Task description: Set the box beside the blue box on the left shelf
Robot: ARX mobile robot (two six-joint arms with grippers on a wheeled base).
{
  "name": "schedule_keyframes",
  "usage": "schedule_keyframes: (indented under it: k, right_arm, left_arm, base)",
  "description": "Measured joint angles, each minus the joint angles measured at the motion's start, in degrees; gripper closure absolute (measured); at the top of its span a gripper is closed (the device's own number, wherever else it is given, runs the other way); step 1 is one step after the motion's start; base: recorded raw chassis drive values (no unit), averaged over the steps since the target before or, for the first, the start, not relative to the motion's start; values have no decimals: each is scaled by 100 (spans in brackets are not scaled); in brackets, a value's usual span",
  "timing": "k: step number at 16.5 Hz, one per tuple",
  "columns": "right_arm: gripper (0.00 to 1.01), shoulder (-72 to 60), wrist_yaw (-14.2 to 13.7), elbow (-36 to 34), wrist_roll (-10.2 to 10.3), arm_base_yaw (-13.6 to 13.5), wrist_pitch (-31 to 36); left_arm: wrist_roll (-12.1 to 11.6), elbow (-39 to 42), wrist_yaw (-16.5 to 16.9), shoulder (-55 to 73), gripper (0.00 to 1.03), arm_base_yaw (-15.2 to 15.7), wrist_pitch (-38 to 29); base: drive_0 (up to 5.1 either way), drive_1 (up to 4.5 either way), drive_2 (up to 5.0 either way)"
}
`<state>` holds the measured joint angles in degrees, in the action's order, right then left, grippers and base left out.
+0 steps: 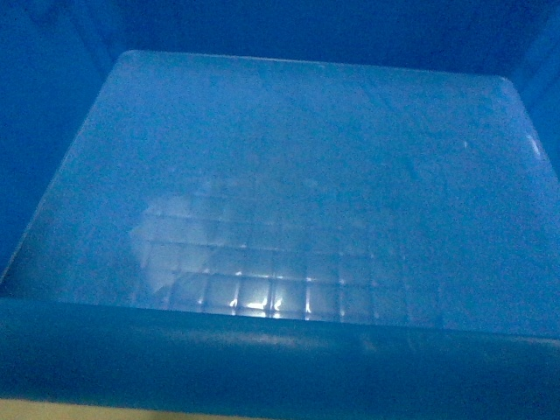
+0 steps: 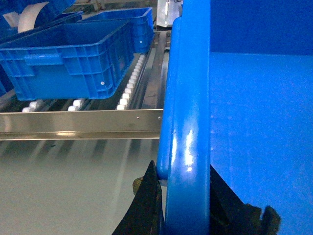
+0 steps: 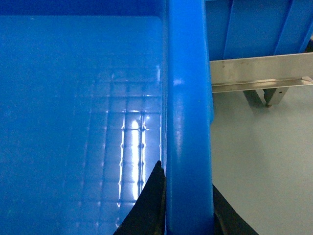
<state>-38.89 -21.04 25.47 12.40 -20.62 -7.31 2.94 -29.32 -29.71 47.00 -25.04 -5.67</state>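
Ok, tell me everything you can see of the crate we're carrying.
The crate is a large open-top box of glossy blue plastic, empty inside, with smooth walls, a rounded rim and a floor showing a faint grid under glare. It fills the head view. The left gripper clamps its left rim and the right gripper its right rim, fingers on both sides of each wall. It sits close to the metal rail of the roller shelf.

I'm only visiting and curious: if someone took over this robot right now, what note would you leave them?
Left gripper: shut on the left rim of the box.
Right gripper: shut on the right rim.
The box is held between both arms, empty, short of the roller shelf.
The other blue box already sits on the rollers.
Done: box gripped.
Left: carry it onto the shelf, set it beside the other blue box, release.
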Motion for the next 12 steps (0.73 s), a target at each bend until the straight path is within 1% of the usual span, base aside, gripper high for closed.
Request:
schedule_keyframes:
  k: [4, 12]
  right_arm:
    - [92, 0, 0, 0, 0, 0, -7]
    - [92, 0, 0, 2, 2, 0, -17]
  left_arm:
    - [0, 0, 0, 0, 89, 0, 4]
    - [-2, 0, 4, -2, 89, -7, 7]
  base:
    - [1, 29, -28]
    - [-275, 506, -203]
